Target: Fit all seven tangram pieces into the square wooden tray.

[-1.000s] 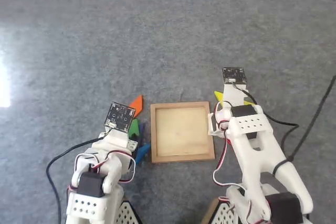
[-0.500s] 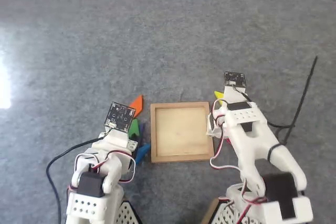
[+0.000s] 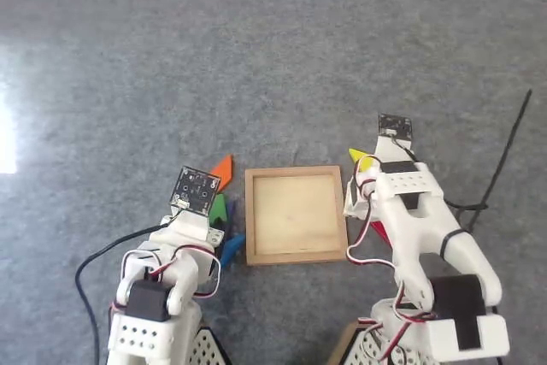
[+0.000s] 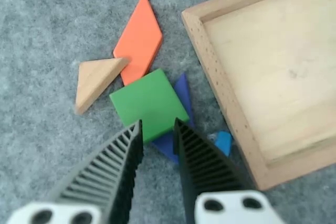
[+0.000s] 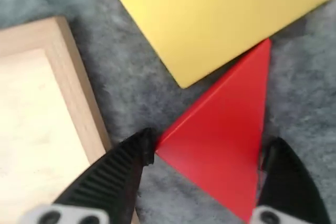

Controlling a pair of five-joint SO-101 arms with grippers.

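The square wooden tray (image 3: 295, 256) lies between the two arms with nothing inside it. My left gripper (image 4: 157, 132) hovers over a corner of the green square (image 4: 148, 102), its fingers open by a narrow gap. Around the square lie an orange parallelogram (image 4: 139, 39), a tan triangle (image 4: 96, 81), a dark blue piece (image 4: 182, 88) and a light blue piece (image 4: 223, 142). My right gripper (image 5: 210, 145) is wide open, one finger on each side of the red triangle (image 5: 226, 129). A large yellow triangle (image 5: 210, 19) touches the red one, just beyond it.
The tray's raised rim (image 5: 79, 103) runs close beside the right gripper's finger. Grey carpet (image 3: 256, 74) stretches free beyond the tray. A black cable (image 3: 504, 160) rises at the right of the right arm.
The right arm has swung a little to the right, away from the tray's edge, over the red triangle. The left arm has not moved.
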